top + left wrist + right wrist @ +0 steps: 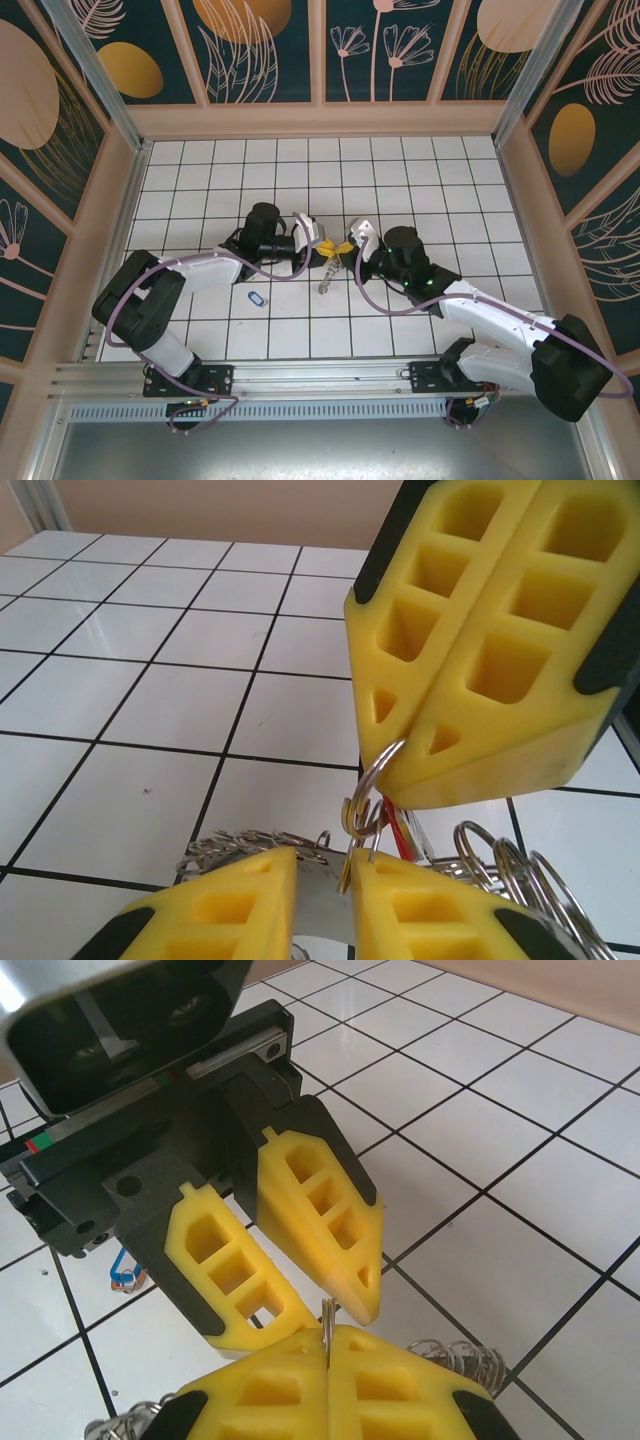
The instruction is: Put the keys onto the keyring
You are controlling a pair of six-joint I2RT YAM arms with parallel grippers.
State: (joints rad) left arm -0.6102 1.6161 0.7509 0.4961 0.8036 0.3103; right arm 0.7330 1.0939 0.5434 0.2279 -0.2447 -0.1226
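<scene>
My right gripper (328, 1345) is shut on a small metal split ring (326, 1318) held edge-on between its yellow pads. In the left wrist view that ring (372, 772) hangs from the right gripper's fingertips (430, 770), linked to more small rings and a red key tag (396, 830). My left gripper (322, 868) is open just under them, one small ring leaning on its right pad (400, 890). The keyring (240, 844), a bumpy pale loop, hangs below, clear of the tiles, and dangles in the top view (327, 277). A blue key (258, 299) lies apart.
White tiled floor (420, 180) with black grout is walled by patterned panels. Both arms meet at the floor's middle (335, 247). A metal rail (320, 375) runs along the near edge. The blue key lies left of and nearer than the grippers.
</scene>
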